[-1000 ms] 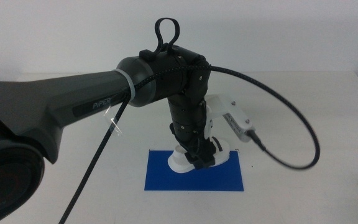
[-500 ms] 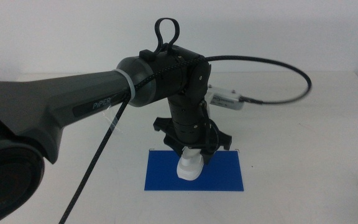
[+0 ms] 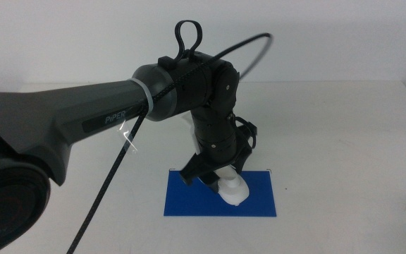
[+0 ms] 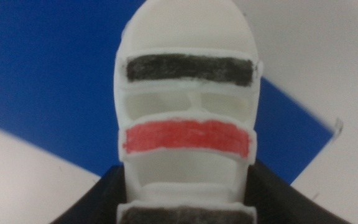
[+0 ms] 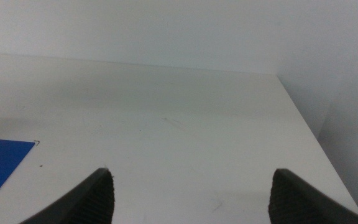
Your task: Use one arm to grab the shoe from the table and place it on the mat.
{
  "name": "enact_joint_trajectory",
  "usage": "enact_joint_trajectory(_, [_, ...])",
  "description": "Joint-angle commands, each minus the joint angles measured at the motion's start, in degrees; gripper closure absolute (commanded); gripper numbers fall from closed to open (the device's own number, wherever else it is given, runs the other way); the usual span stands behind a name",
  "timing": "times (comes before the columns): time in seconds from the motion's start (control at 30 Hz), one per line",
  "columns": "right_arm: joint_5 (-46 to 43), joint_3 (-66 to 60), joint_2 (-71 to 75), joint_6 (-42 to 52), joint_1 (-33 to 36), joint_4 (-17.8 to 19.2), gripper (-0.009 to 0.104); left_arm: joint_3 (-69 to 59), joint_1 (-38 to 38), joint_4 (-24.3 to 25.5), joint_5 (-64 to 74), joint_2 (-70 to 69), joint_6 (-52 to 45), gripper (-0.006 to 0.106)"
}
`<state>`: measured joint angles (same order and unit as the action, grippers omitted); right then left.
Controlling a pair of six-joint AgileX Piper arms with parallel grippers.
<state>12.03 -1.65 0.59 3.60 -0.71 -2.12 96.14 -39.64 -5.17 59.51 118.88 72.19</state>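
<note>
Plain pale grey-white wall (image 3: pixel 316 35) fills top of middle frame behind the tabletop; same bare wall (image 5: pixel 179 28) spans top of right wrist frame.

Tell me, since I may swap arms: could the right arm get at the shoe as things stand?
Probably not cleanly. The left tool is shut on the shoe over the mat, and that arm crowds it. The right tool waits open, off to the side.

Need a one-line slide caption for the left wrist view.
Left gripper clamps the white shoe, dark and red straps visible, above the blue mat on the table.
</note>
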Motion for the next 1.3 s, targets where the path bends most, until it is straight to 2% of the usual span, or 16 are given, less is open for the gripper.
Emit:
enact_joint_trajectory(0.0, [-4.37, -0.28, 1.49, 0.47, -0.14, 0.51, 0.031, 1.87, -0.26, -0.63, -0.68, -3.55, 10.82, 0.102])
enact_joint_trajectory(0.13, [-4.37, -0.28, 1.49, 0.47, -0.14, 0.51, 0.031, 1.87, -0.26, -0.46, -0.68, -3.55, 18.66, 0.102])
enact_joint_trajectory(0.33, [-4.37, -0.28, 1.49, 0.47, -0.14, 0.51, 0.031, 1.87, -0.26, 0.78, -0.68, -3.55, 24.69, 0.102])
enact_joint_trajectory(0.6, [-4.37, -0.28, 1.49, 0.47, -0.14, 0.51, 0.031, 1.87, -0.15, 0.83, -0.68, -3.55, 49.25, 0.102])
enact_joint_trajectory(0.83, [-4.37, -0.28, 1.49, 0.47, -0.14, 0.51, 0.031, 1.87, -0.15, 2.1, -0.86, -3.55, 49.22, 0.102])
enact_joint_trajectory(1.03, [-4.37, -0.28, 1.49, 0.47, -0.14, 0.51, 0.031, 1.87, -0.15, 5.17, -0.88, -3.41, 49.22, 0.102])
enact_joint_trajectory(1.27, [-4.37, -0.28, 1.49, 0.47, -0.14, 0.51, 0.031, 1.87, -0.15, 5.17, -0.81, -0.88, 49.22, 0.102])
